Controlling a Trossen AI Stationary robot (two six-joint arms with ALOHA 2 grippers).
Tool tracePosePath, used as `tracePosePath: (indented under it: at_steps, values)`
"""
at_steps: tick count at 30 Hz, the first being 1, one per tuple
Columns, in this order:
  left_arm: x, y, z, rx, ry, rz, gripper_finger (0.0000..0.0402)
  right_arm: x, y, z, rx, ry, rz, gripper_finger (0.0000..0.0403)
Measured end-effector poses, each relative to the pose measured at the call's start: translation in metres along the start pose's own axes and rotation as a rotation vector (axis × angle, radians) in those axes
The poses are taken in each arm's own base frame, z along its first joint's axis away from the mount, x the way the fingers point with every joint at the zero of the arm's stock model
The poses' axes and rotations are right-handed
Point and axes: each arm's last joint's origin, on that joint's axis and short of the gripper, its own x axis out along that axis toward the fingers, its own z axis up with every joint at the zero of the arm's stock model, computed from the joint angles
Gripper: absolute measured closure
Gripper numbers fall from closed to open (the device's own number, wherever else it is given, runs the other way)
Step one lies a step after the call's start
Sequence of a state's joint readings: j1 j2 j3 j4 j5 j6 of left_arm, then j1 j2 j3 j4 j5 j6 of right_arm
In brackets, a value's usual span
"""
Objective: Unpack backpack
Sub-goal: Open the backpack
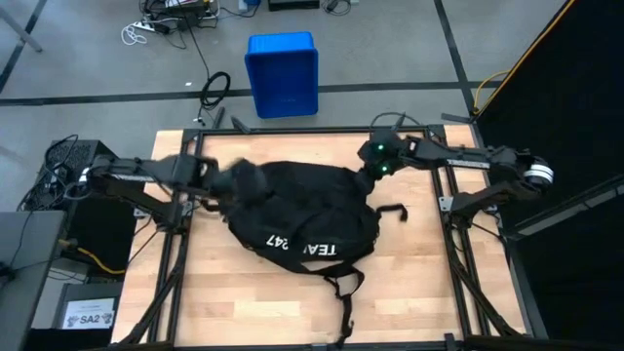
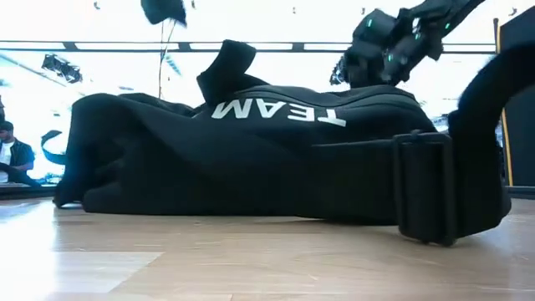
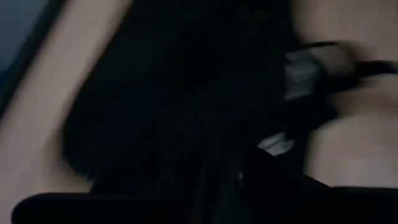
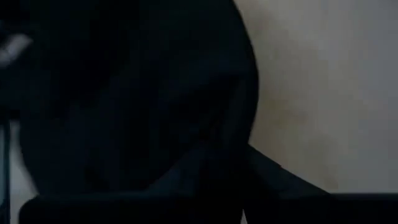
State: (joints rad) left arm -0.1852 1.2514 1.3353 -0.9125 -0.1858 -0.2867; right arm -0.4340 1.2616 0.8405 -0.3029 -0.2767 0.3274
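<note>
The black backpack [image 1: 302, 214] lies on its side in the middle of the wooden table, its white "TEAM 247" lettering [image 1: 292, 246] facing up. One strap [image 1: 343, 292] trails toward the near edge, and another [image 1: 395, 210] sticks out to the right. A hump of fabric [image 2: 230, 63] stands up from its far left part. My left gripper [image 1: 239, 180] hovers, blurred, over that far left end, high above it in the low view [image 2: 164, 10]. My right gripper [image 1: 373, 168] hangs over the bag's far right end [image 2: 380, 50]. Both wrist views show dark fabric [image 3: 186, 93] [image 4: 124, 93] and bare wood.
A blue plastic crate [image 1: 283, 73] stands on the floor beyond the table's far edge, among cables. Bare wood [image 1: 214, 292] lies open along the near side, left and right of the trailing strap. A person [image 2: 10, 155] sits in the room, far left in the low view.
</note>
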Motion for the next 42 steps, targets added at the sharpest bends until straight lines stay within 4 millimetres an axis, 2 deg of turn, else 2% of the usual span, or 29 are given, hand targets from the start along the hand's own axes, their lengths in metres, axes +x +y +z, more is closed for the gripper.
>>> tracePosePath:
  at_steps: [2, 6, 10, 12, 17, 22, 25, 27, 29, 31, 35, 38, 42]
  values:
    - [0.003, -0.015, -0.001, 0.056, -0.033, -0.038, 0.0325, -0.014, 0.009, 0.009, -0.044, -0.105, 0.026, 0.0343]
    - [0.005, -0.034, -0.013, 0.100, 0.015, 0.020, 0.0325, -0.036, 0.026, 0.017, -0.103, -0.258, 0.082, 0.0338]
    - [0.008, -0.046, -0.031, 0.114, 0.129, 0.090, 0.0325, -0.049, 0.044, 0.018, -0.156, -0.341, 0.161, 0.0334]
    - [0.011, -0.050, -0.038, 0.113, 0.179, 0.139, 0.0325, -0.048, 0.054, 0.015, -0.184, -0.339, 0.195, 0.0334]
    - [0.028, -0.070, -0.054, 0.149, 0.267, 0.227, 0.0325, -0.022, 0.087, -0.007, -0.306, -0.209, 0.277, 0.0339]
    - [0.053, -0.094, -0.070, 0.219, 0.339, 0.269, 0.0325, 0.013, 0.124, -0.039, -0.455, -0.138, 0.260, 0.0342]
    - [0.060, -0.104, -0.085, 0.379, 0.270, 0.391, 0.0326, 0.034, 0.140, -0.057, -0.554, -0.144, 0.211, 0.0340]
    - [0.056, -0.102, -0.096, 0.423, 0.127, 0.541, 0.0326, 0.048, 0.144, -0.067, -0.582, -0.146, 0.131, 0.0339]
    - [0.045, -0.094, -0.107, 0.373, 0.009, 0.602, 0.0326, 0.063, 0.142, -0.073, -0.550, -0.148, 0.033, 0.0340]
    - [0.034, -0.084, -0.120, 0.274, -0.052, 0.574, 0.0326, 0.074, 0.135, -0.076, -0.479, -0.144, -0.055, 0.0343]
    - [0.019, -0.068, -0.150, 0.090, -0.154, 0.434, 0.0327, 0.091, 0.125, -0.073, -0.439, -0.155, -0.092, 0.0343]
    - [0.016, -0.058, -0.163, -0.030, -0.202, 0.349, 0.0335, 0.097, 0.122, -0.066, -0.415, -0.211, -0.079, 0.0346]
    - [0.014, -0.044, -0.173, -0.176, -0.217, 0.335, 0.0350, 0.099, 0.118, -0.056, -0.384, -0.274, -0.076, 0.0353]
